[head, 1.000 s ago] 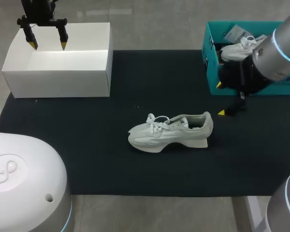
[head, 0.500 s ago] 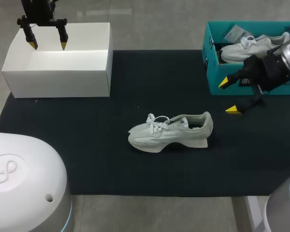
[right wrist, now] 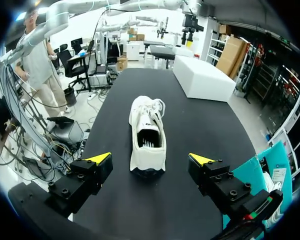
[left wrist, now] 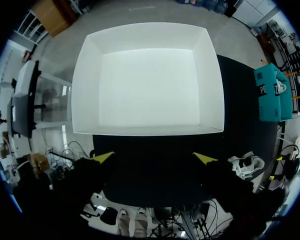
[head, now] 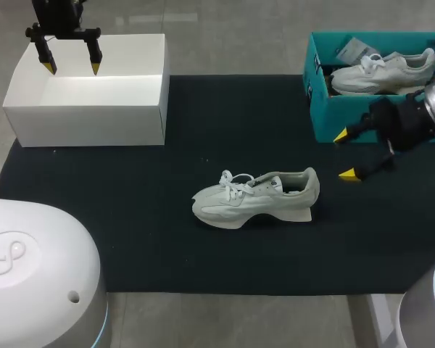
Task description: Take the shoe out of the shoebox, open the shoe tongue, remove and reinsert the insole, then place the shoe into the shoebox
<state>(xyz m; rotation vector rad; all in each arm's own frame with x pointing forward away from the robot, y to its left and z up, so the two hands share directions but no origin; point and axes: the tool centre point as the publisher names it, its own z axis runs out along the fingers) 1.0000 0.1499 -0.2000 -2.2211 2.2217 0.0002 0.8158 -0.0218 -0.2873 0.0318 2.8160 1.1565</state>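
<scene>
White shoebox (head: 87, 123), open-topped, stands at the dark worktop's (head: 130, 232) far left; a teal shoebox (head: 315, 87) holding a second sneaker (head: 380, 72) stands far right. A white sneaker (head: 257, 199) sits upright mid-worktop. Left end effector (head: 72, 67) hangs wide open and empty over the white shoebox; right end effector (head: 345, 154), likewise, near the sneaker's heel.

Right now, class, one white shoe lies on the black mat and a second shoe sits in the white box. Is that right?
No. The second shoe sits in the teal box, as the head view shows; the white box is empty. One white shoe does lie on the mat.
</scene>
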